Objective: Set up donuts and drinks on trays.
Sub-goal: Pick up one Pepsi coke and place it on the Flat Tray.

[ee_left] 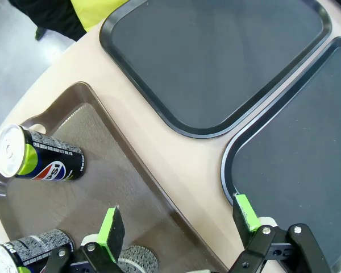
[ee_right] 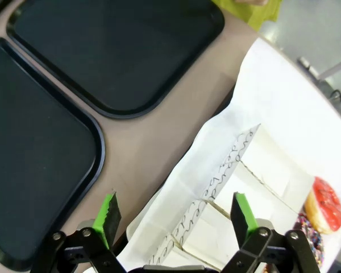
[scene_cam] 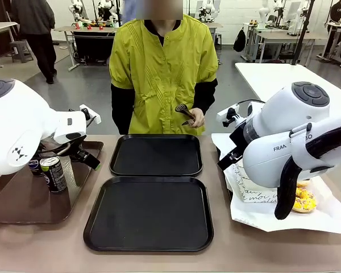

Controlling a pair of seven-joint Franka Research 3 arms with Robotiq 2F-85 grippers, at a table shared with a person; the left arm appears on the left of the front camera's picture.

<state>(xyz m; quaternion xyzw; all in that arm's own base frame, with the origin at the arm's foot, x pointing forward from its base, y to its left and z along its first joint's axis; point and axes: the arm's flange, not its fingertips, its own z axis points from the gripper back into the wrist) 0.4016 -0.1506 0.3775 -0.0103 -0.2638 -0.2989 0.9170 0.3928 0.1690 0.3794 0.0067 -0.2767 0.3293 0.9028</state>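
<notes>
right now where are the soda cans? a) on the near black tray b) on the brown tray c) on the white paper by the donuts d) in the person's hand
b: the cans sit on the brown tray at the robot's left side of the table

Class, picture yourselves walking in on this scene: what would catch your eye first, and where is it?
Two black trays, far and near, lie mid-table, and a person in a bright yellow-green top stands at the far side. Black soda cans stand on a brown tray at the robot's left, and sprinkled donuts lie on white paper at its right.
</notes>
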